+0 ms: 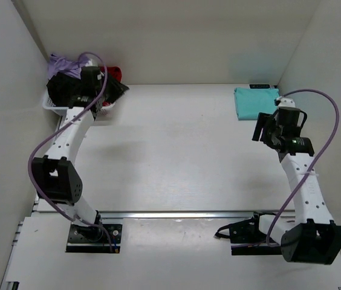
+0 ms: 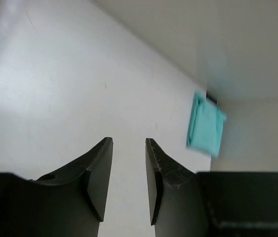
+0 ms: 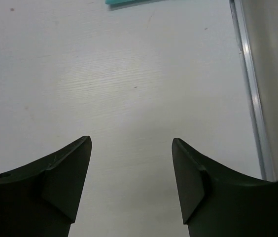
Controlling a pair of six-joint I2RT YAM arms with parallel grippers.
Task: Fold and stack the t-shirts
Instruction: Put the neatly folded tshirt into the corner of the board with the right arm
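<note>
Left fingers [image 2: 97, 173], right fingers [image 3: 60, 180], one folded teal t-shirt [image 1: 255, 103], three shirts [image 1: 61, 84] in basket [image 1: 51, 107]

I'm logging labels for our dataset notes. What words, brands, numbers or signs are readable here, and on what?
No text can be read in any view.
Teal t-shirt: plain, no print visible.
Dark strip just behind it: any marking is too small to read.
Left arm's base plate: tiny coloured specks, too small to read.
</note>
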